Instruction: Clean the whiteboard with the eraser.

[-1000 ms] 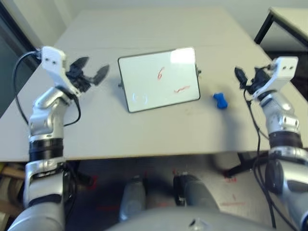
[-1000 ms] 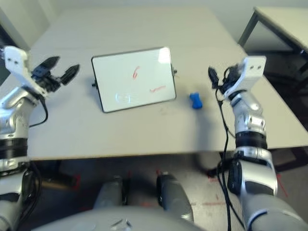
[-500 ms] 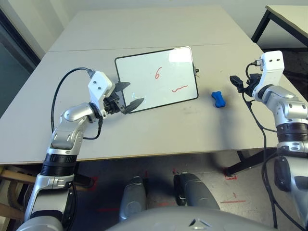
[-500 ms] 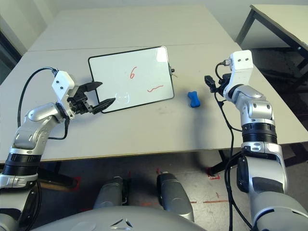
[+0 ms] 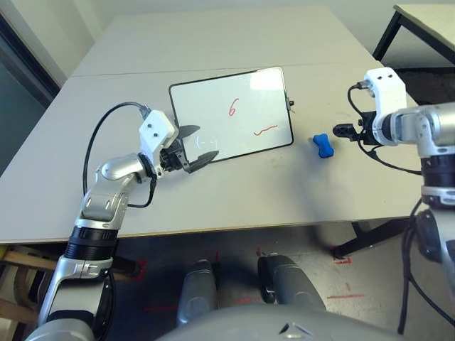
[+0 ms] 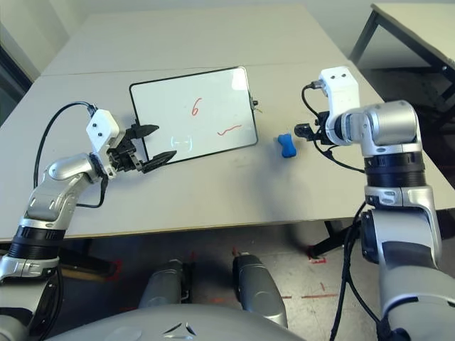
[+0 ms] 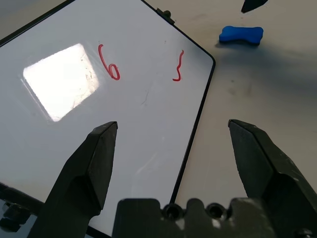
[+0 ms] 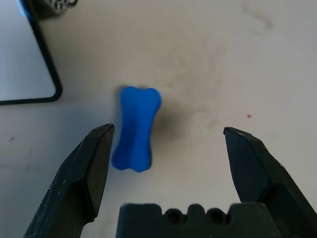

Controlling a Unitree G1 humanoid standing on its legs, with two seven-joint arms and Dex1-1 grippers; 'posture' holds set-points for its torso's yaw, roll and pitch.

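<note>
Eraser, small blue bone-shaped block flat on bench, probably light and firm: best pinched across narrow waist by wide-open right gripper; left gripper likewise wide, empty.

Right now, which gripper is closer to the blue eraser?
The right gripper, open just above the eraser. The left gripper is across the table, open at the whiteboard's near corner.

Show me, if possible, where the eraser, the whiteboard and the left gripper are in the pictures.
eraser (image 8: 135, 128), right wrist view, middle of the blue block.
whiteboard (image 5: 213, 117), left eye view, bare white surface.
left gripper (image 7: 171, 148), left wrist view, midway between its open fingertips.
</note>
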